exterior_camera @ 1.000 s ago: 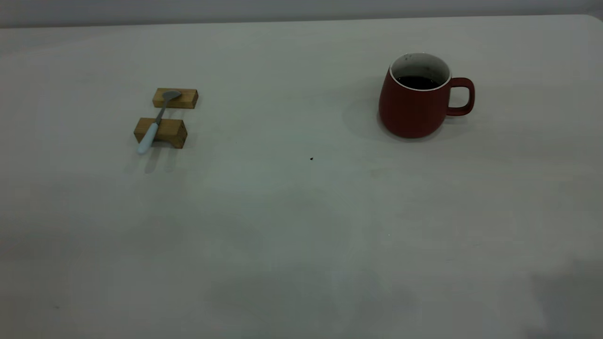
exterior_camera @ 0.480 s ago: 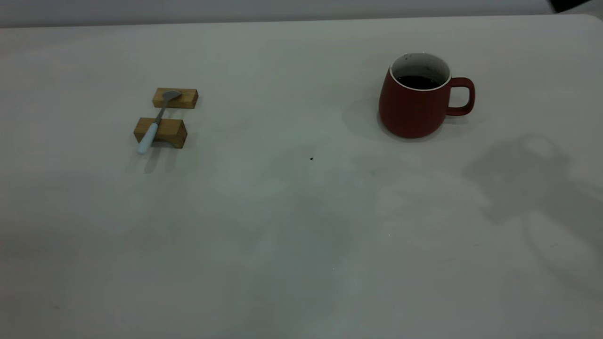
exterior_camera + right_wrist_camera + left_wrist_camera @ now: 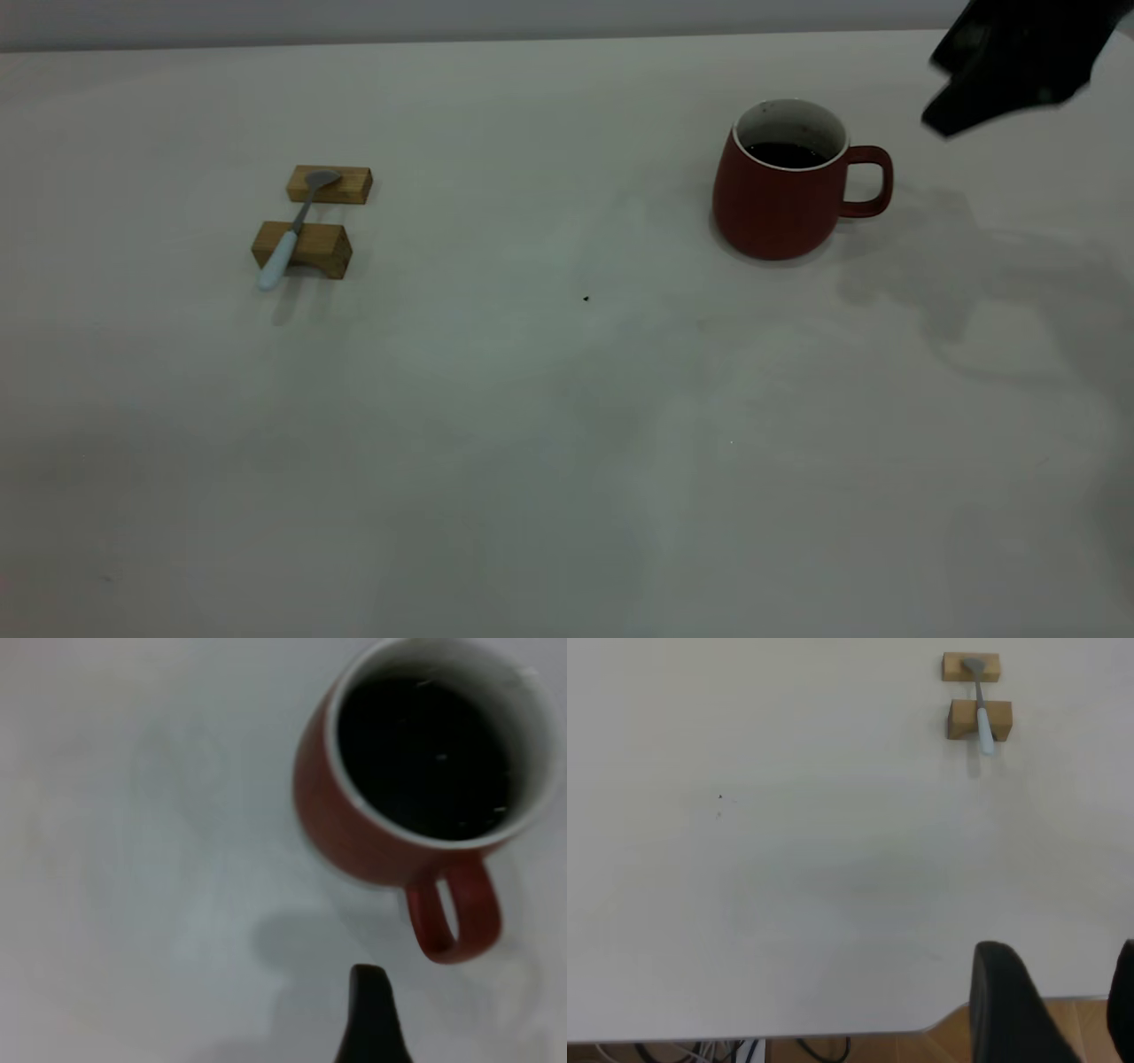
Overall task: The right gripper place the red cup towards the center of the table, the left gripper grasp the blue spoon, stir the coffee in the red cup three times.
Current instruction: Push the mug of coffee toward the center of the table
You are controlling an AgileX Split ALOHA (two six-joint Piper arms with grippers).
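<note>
Two wooden blocks point(image 3: 314, 217) sit on the left part of the table point(image 3: 532, 425), one just behind the other with a narrow gap between them. The blue spoon point(image 3: 295, 227) lies across both: its grey bowl rests on the far block, its stem bridges the gap, and its pale blue handle crosses the near block and juts out past the near edge. Nothing holds it. A tiny dark speck point(image 3: 586, 299) marks the tabletop near the middle.

Right of centre stands the red cup point(image 3: 785, 182), upright on the table, its loop handle pointing toward the right side. The coffee point(image 3: 783, 155) fills it part way, well below the white rim. The cup stands well apart from the spoon and blocks.

Farthest right, at the upper corner, the right gripper point(image 3: 948, 120) hangs in the air above the table, beyond the cup's handle side and clear of it, holding nothing. It appears only as a dark tapering shape, but its fingers are spread. Its shadow falls on the table beside the cup.

The left gripper point(image 3: 1059, 1010) shows only in its own wrist view, at the table's edge, well apart from the spoon, fingers spread and grasping nothing.
</note>
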